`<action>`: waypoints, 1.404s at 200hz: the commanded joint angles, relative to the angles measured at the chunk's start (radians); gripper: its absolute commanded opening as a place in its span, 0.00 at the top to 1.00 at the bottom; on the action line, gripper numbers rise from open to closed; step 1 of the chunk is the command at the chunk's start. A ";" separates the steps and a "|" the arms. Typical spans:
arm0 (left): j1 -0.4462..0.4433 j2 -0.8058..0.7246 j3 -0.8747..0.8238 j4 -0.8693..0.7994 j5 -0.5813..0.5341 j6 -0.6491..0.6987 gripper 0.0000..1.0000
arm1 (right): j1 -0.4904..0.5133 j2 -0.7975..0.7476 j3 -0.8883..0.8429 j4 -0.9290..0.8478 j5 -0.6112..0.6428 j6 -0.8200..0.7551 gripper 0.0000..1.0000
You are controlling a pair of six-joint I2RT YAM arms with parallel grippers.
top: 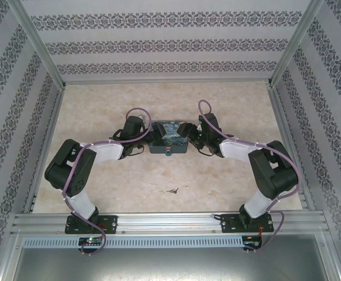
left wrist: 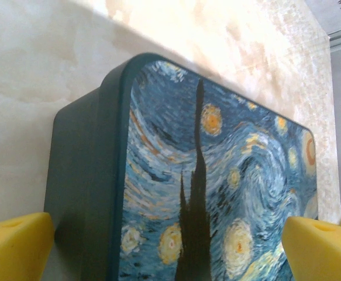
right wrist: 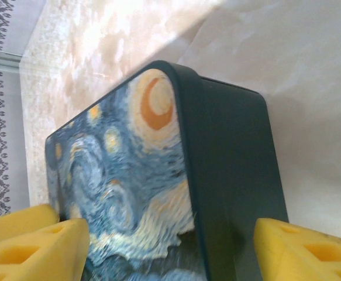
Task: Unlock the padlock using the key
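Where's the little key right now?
In the overhead view the key lies on the table, centred, on the near side of the painted tin.

Glossy painted tin (left wrist: 228, 175), smooth marbled tabletop (top: 100, 117), dark metallic key (top: 171, 190).

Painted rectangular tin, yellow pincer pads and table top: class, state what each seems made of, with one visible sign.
The blue-and-yellow painted rectangular tin looks like thin sheet metal, printed lid: raised rim, rounded corners, smooth teal walls. The yellow pincer pads look like matte foam or rubber, with moulded hollows. The beige table top shows marble veining, possibly laminate.
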 commanded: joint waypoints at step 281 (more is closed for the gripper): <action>0.141 -0.361 -0.075 -0.361 0.045 0.073 0.01 | 0.656 -0.036 0.050 -0.674 0.288 -0.823 0.47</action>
